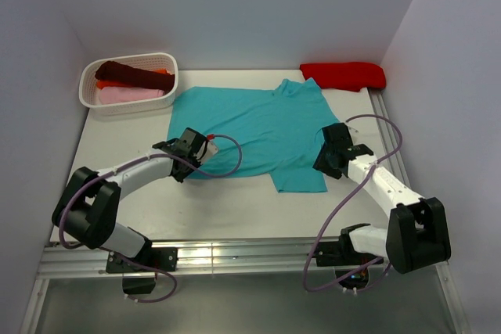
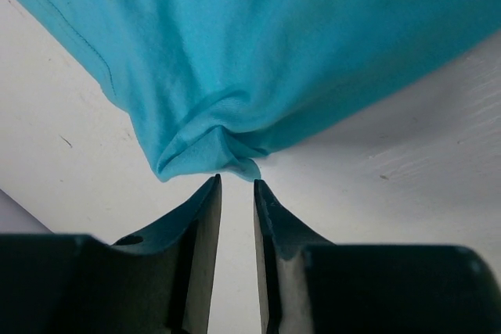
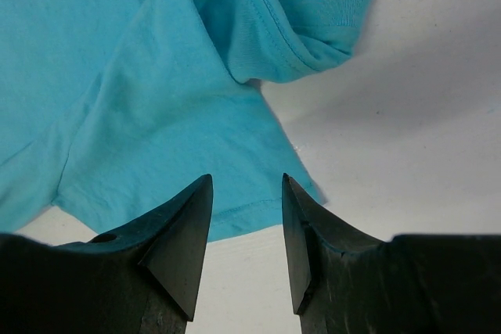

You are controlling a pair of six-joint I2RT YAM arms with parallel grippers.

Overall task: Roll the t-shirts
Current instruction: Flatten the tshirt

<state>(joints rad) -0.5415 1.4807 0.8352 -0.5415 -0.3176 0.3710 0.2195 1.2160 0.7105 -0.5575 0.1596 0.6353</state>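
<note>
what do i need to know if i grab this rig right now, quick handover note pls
Left gripper: open only narrowly, empty, tips right at a bunched corner of the teal t-shirt.
Right gripper: open, empty, over a hemmed edge of that shirt near a sleeve.
The teal t-shirt lies spread on the table, not rolled. The red t-shirt sits rolled up at the far right corner. The white basket, far left, holds maroon, orange and pink bundles.
Done: the basket's three and the red one look rolled.
Left: grip and roll the teal one.
</note>
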